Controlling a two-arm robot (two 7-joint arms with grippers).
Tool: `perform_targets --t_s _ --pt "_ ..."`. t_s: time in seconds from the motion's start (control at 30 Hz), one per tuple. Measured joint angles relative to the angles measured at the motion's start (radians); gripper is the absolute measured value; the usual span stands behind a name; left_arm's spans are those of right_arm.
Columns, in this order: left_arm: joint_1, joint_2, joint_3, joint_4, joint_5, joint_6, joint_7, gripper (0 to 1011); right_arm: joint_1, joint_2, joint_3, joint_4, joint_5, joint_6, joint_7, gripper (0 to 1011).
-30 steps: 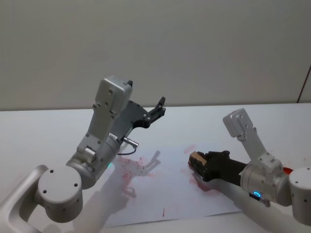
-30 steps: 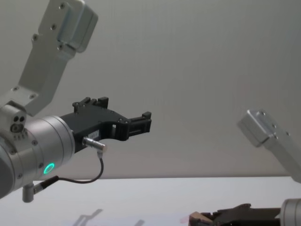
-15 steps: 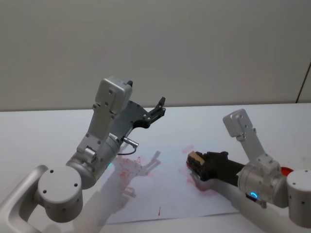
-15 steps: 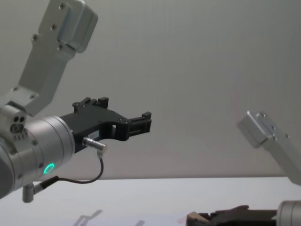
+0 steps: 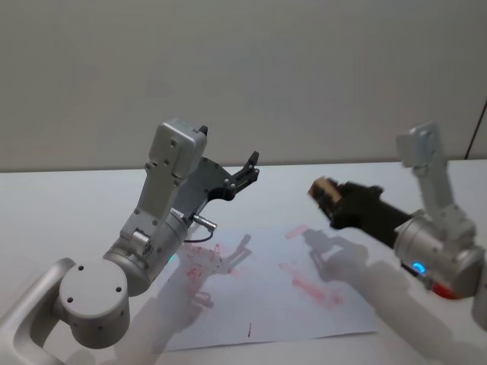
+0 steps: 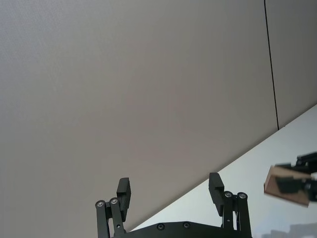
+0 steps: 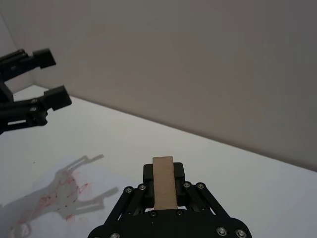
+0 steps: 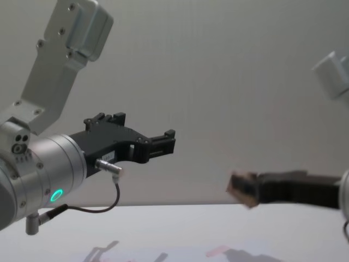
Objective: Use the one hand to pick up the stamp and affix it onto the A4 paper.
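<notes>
Stamp (image 7: 163, 186) pinched in R claw (image 7: 164, 171); head view: over paper (image 5: 266, 308).

1. We see the stamp (image 5: 323, 187) as tan-brown, wood-coloured.
2. Both hands look black to us: the right hand (image 5: 332, 195) and the left hand (image 5: 251, 167).
3. The left arm (image 5: 163, 205) and right arm (image 5: 435, 190) are silver-white; we note a teal-green light (image 8: 56, 195) on the left, a blue light (image 5: 416, 268) on the right.
4. The A4 paper (image 5: 266, 304) is white, blotched with red smears.
5. We find the worktop (image 5: 61, 205) white, the wall (image 5: 304, 76) grey-beige.
</notes>
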Motion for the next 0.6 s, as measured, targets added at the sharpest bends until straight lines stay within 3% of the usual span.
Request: perform_targets --t_s 0.37,0.6 --pt "0.000 0.000 0.000 0.000 0.000 0.000 0.000 1001 -0.088 0.088 0.068 -0.134 0.084 -0.016 -0.118 218" --pt "0.000 0.000 0.000 0.000 0.000 0.000 0.000 1001 -0.183 0.171 0.125 -0.204 0.132 -0.017 -0.199 219"
